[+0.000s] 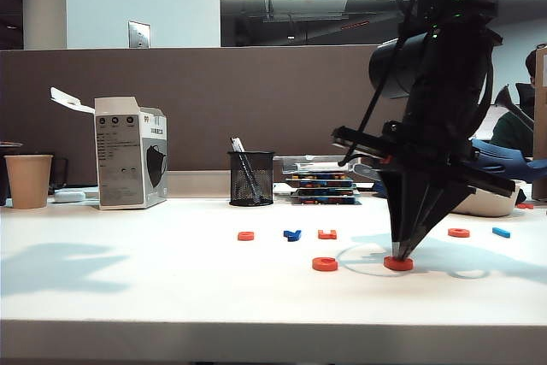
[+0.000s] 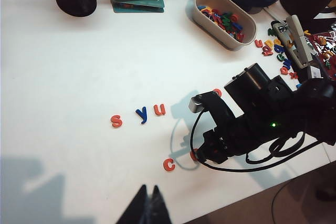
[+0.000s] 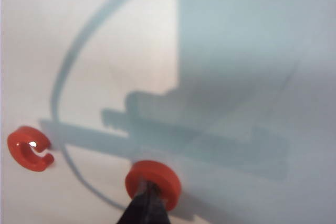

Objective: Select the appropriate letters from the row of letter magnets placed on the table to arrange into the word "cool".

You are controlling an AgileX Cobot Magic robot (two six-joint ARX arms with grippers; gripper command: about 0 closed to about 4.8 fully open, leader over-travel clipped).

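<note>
My right gripper point(image 1: 400, 254) points down at the table point(image 1: 171, 288), its jaws shut and empty, their tips in the hole of an orange-red "o" ring point(image 1: 398, 263) point(image 3: 153, 179) that rests on the surface. Beside it lies the orange-red "c" point(image 1: 325, 263) point(image 3: 30, 148) point(image 2: 169, 164). Behind them, the row of letter magnets holds an "s" point(image 2: 116, 121), a dark blue "y" point(image 2: 142, 114) and a "u" point(image 2: 159, 109). A second "o" ring point(image 1: 459, 232) and a light-blue bar point(image 1: 501, 232) lie further right. My left gripper point(image 2: 148, 190) hangs shut and empty over the table's front part.
A paper cup point(image 1: 28, 180), a white carton point(image 1: 130, 153), a mesh pen holder point(image 1: 251, 179) and stacked trays point(image 1: 323, 185) line the back. A bowl of spare letters point(image 2: 223, 18) and loose letters point(image 2: 273, 45) sit at the far right.
</note>
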